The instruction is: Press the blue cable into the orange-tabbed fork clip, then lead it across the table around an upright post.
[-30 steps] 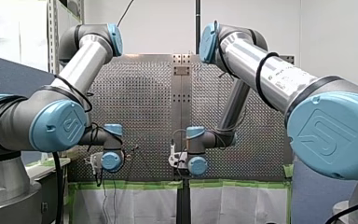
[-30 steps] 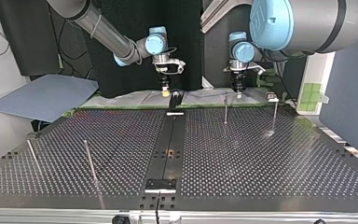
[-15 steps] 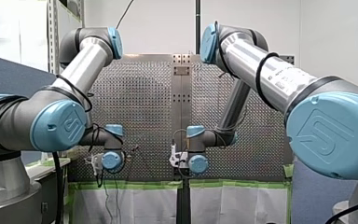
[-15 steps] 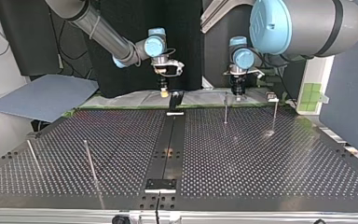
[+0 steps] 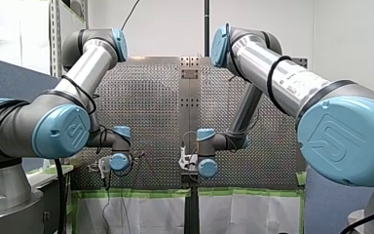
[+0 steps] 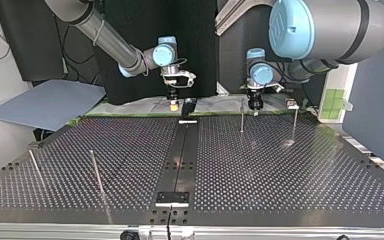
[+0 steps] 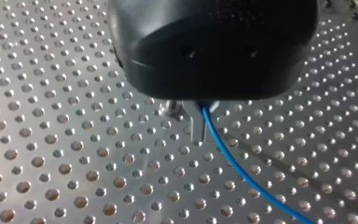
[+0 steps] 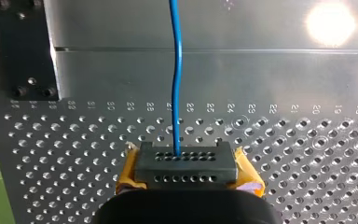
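Observation:
In the left wrist view my left gripper [image 7: 196,129] has its metal fingers shut on the blue cable [image 7: 242,173], which trails away from them low over the perforated plate. In the right wrist view my right gripper [image 8: 186,166], with yellow pads, is shut on a dark grey block with rows of holes, from which the blue cable [image 8: 176,84] runs straight ahead over a smooth metal plate. In the top view my right gripper [image 6: 173,104] hangs at the table's far edge left of centre. My left gripper [image 6: 254,105] hangs right of centre, close to a thin upright post [image 6: 241,117]. No orange-tabbed clip shows.
More thin posts stand at the top view's right [image 6: 294,122] and left [image 6: 96,171], [image 6: 35,166]. A black fixture [image 6: 188,106] sits at the far end of the dark centre rail [image 6: 179,160]. A grey sheet [image 6: 45,102] lies off the table's far left.
In the top view both grippers have come down toward the table's far edge; my right one also shifted slightly left. Both keep their hold.

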Controlling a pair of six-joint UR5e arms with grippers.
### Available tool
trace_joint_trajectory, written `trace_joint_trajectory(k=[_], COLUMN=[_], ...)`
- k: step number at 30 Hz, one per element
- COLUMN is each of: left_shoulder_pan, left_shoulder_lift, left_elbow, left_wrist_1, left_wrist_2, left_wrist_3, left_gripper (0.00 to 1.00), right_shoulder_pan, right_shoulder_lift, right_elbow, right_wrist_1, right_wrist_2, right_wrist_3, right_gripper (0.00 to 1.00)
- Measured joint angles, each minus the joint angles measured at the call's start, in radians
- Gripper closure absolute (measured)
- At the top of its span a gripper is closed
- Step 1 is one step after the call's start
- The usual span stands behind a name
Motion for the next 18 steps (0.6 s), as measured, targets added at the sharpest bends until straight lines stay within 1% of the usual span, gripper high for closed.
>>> trace_joint_trajectory(k=[5,13,14,15,16,17,18], left_shoulder_pan=[0.009,0.022,0.022,0.023,0.024,0.025,0.026], left_shoulder_lift=[0.000,0.001,0.001,0.001,0.001,0.001,0.001], left_elbow=[0.014,0.019,0.019,0.019,0.019,0.019,0.019], left_wrist_1=[-0.016,-0.020,-0.021,-0.021,-0.021,-0.021,-0.021], left_wrist_2=[0.016,0.022,0.022,0.023,0.024,0.024,0.024], left_wrist_3=[-0.016,-0.018,-0.018,-0.017,-0.014,-0.010,-0.003], left_gripper=[1.00,1.00,0.77,0.77,0.74,0.69,0.69], right_shoulder_pan=[-0.014,-0.044,-0.048,-0.051,-0.053,-0.056,-0.057], right_shoulder_lift=[0.000,0.002,0.002,0.003,0.003,0.003,0.003], right_elbow=[-0.015,-0.039,-0.042,-0.045,-0.047,-0.048,-0.049], right_wrist_1=[0.004,0.012,0.014,0.017,0.019,0.021,0.022], right_wrist_2=[-0.001,-0.004,-0.005,-0.006,-0.008,-0.009,-0.011], right_wrist_3=[-0.006,-0.019,-0.021,-0.022,-0.024,-0.026,-0.027], right_gripper=[1.00,1.00,1.00,1.00,1.00,1.00,1.00])
